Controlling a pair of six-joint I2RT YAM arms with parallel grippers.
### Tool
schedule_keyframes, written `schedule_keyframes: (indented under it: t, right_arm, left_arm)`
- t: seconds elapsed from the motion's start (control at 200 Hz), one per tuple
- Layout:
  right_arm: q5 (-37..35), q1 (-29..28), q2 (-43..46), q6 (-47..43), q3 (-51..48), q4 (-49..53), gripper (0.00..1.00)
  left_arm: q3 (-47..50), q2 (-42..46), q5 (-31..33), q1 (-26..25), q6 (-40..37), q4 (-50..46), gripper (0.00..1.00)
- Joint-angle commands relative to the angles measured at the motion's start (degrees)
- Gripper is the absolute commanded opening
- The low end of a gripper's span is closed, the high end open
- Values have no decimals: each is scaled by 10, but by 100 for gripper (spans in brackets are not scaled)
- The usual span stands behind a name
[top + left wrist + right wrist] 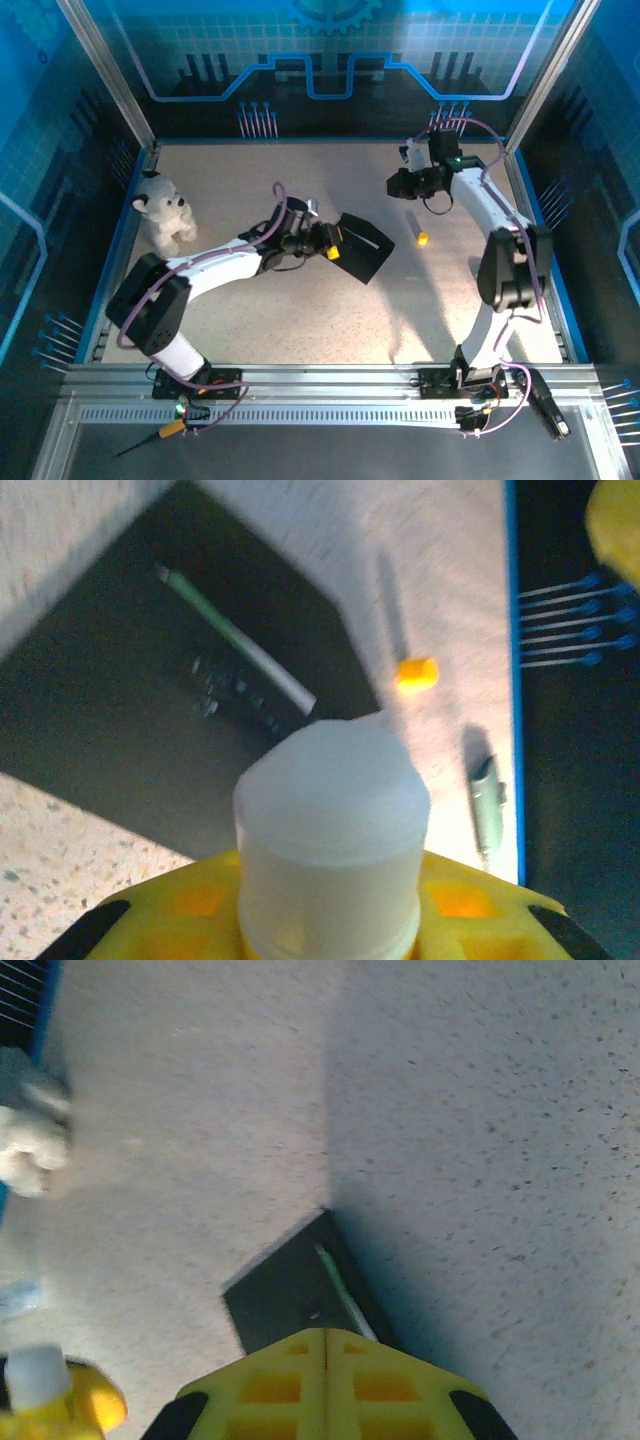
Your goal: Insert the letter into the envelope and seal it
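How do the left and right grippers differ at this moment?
The left gripper is closed around a white cylinder, while the right gripper is shut with nothing between its fingers. The left gripper is at the left edge of the black envelope in the top view, while the right gripper hangs well above the table, toward the far right, away from the envelope. Both have yellow fingers.

Envelope (362, 248), centre: black paper, matt. Letter (240, 642), edge showing in it: white paper with green print. Table (300, 320): beige, speckled, matt, fine-grained. Toy dog (165, 212), 9 o'clock: white plush, fluffy. Rails (320, 385), 6 o'clock: bare ribbed metal, satin sheen. Right gripper (326, 1335): smooth yellow plastic.
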State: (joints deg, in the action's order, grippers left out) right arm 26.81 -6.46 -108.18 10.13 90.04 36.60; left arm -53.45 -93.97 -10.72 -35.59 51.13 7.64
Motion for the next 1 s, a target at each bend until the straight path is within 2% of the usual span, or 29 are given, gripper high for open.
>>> schedule_keyframes:
  t: [0.0, 0.16, 0.335, 0.665, 0.996]
  right_arm:
    - [-21, 5, -59, -40, 70, 51, 0]
    - [-24, 5, -140, -56, 127, 77, 0]
    - [-18, -6, -167, -79, 128, 96, 0]
    - [-9, -22, -161, -101, 78, 111, 0]
    - [40, -38, -124, -90, 9, 93, 0]
  left_arm:
    - [6, -29, 42, -18, 31, 52, 0]
    - [-9, -82, 63, -30, 54, 61, 0]
    - [-11, -117, 92, -39, 70, 67, 0]
    - [-3, -158, 98, -39, 66, 71, 0]
    - [-23, -169, 98, -33, -1, 25, 0]
